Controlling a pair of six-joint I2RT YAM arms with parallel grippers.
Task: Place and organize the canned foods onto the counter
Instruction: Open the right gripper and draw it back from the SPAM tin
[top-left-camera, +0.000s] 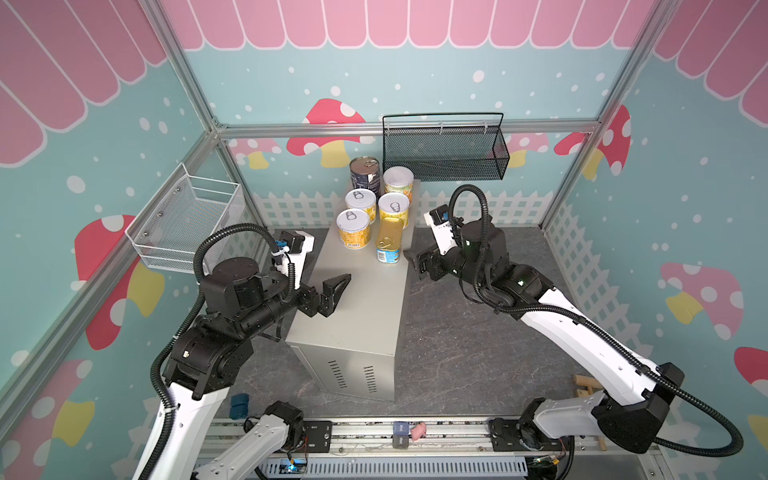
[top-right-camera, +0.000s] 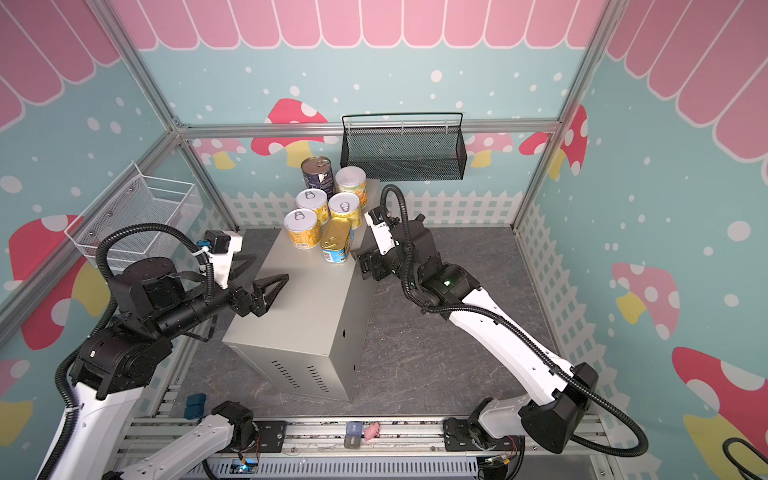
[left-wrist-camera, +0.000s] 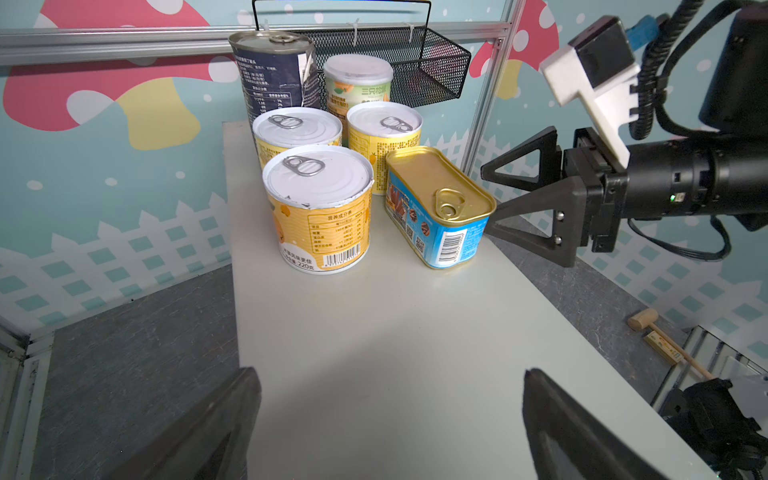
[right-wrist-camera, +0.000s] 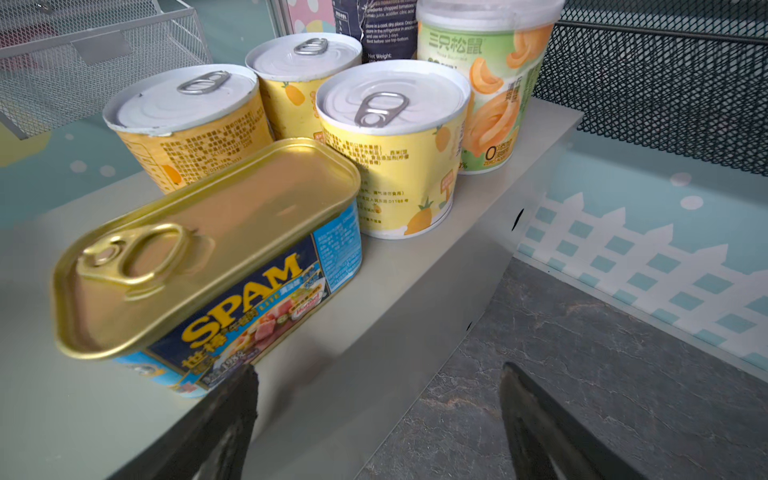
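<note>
The counter (top-left-camera: 361, 316) is a tall beige-grey box, and all the canned foods stand at its far end. Farthest back are a navy can (top-left-camera: 365, 172) and a white-lidded yellow can (top-left-camera: 398, 182). Three short yellow pull-tab cans (top-left-camera: 353, 229) cluster in front of them. A gold-topped rectangular tin (top-left-camera: 388, 243) sits by the counter's right edge. My right gripper (right-wrist-camera: 378, 370) is open, just off that edge beside the tin's near end, with nothing between its fingers. My left gripper (left-wrist-camera: 390, 374) hangs open over the counter's bare near half, well short of the cans.
A black mesh basket (top-left-camera: 444, 149) hangs on the back wall behind the cans. A white wire basket (top-left-camera: 187, 224) is fixed to the left wall. A wooden mallet (left-wrist-camera: 656, 336) lies on the dark floor at the right. A blue block (top-left-camera: 240, 405) lies near the front rail.
</note>
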